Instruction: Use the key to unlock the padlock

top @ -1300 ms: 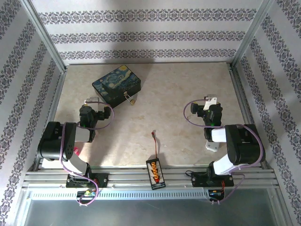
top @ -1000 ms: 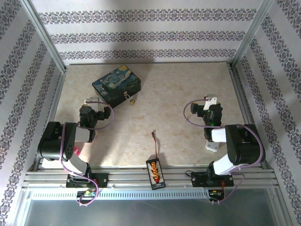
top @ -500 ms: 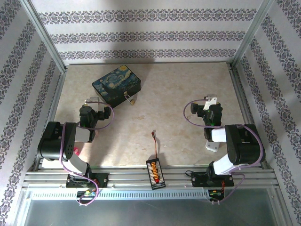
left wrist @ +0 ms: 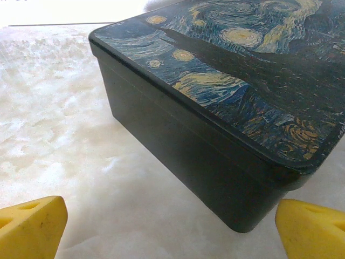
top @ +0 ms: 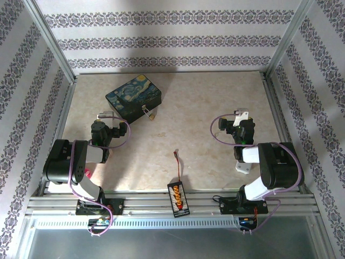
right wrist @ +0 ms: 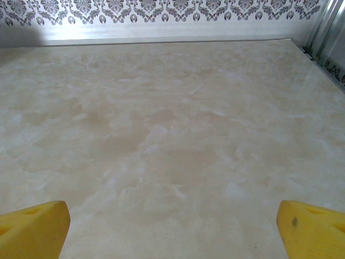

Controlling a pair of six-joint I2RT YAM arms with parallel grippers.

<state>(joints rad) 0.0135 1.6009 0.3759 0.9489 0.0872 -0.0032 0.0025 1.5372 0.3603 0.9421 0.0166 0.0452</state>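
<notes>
Top external: the painted box (top: 133,97) is seen on the far left part of the table (top: 205,102), lid shut, turned at an angle to the table edges. The padlock (top: 153,116) is seen as a small brass-coloured speck at the silver latch (top: 145,110) on the box's near-right side; whether its shackle is closed cannot be told at this size. The left fingers (top: 104,115) are held just near of the box's near-left corner, apart from it. The right fingers (top: 242,115) are held over bare table on the right, well apart from the box. A red-tipped wire lead (top: 177,162) runs from a black connector board (top: 178,197) at the near edge, between the two arms. Left wrist: two yellow fingertips (left wrist: 29,224) are seen at the lower corners, spread wide, nothing between them; the box's dark side wall and swirl-painted lid lie ahead. Right wrist: the yellow fingertips (right wrist: 32,229) are likewise spread wide and empty, over bare marbled table.
</notes>
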